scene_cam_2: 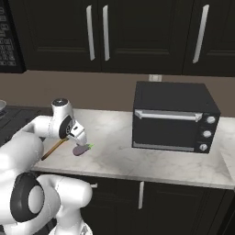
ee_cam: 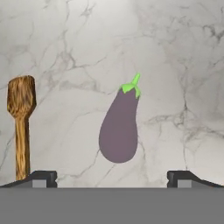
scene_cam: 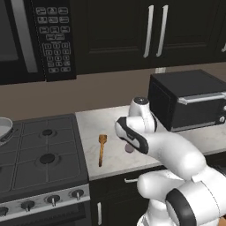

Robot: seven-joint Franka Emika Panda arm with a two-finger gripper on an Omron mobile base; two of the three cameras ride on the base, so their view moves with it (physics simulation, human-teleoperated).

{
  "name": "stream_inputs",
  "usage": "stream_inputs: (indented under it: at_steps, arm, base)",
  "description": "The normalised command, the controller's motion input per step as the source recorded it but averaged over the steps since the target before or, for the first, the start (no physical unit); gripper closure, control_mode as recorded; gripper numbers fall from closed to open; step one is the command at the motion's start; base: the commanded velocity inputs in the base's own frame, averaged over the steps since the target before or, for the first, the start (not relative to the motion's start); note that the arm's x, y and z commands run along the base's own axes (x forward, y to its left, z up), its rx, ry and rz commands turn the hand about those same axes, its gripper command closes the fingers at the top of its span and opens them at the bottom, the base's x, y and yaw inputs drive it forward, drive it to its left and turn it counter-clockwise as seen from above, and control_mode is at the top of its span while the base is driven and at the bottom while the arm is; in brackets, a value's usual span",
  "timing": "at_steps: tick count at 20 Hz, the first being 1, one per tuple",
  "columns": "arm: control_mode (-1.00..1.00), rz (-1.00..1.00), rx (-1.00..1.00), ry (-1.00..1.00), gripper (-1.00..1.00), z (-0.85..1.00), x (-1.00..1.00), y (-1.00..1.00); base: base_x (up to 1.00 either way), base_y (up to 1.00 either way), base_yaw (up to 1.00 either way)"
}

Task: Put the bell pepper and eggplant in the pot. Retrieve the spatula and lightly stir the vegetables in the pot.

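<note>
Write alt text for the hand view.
A purple eggplant with a green stem lies on a marble counter, centred between the open gripper fingertips at the bottom edge. A wooden spatula lies apart at the left.

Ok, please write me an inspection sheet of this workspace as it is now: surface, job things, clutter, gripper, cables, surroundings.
Surface: marble counter beside the stove.
Job's things: eggplant and spatula lie apart on the counter; pot on the stove at the left edge of the left base view; bell pepper not seen.
Clutter: nothing seen.
Gripper: gripper open, above the eggplant, holding nothing.
Cables: nothing seen.
Surroundings: toaster oven on the counter, microwave, dark cabinets, wall outlet.
</note>
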Motion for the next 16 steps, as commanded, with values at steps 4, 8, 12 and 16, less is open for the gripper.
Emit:
stream_inputs:
  at_steps: [4,8,12,16]
  arm:
    - [-1.0,0.0,-0.01,0.17,-1.0,-0.2,0.0,-0.09]
    - [-1.0,0.0,0.0,0.22,-1.0,-0.11,-0.01,-0.07]
    - [-1.0,0.0,0.0,0.21,-1.0,-0.01,0.0,-0.11]
    - [-1.0,0.0,0.0,0.13,-1.0,-0.18,0.0,-0.01]
  base:
    - [0.0,0.0,0.0]
    - [0.0,0.0,0.0]
    - [0.0,0.0,0.0]
    - [0.0,0.0,0.0]
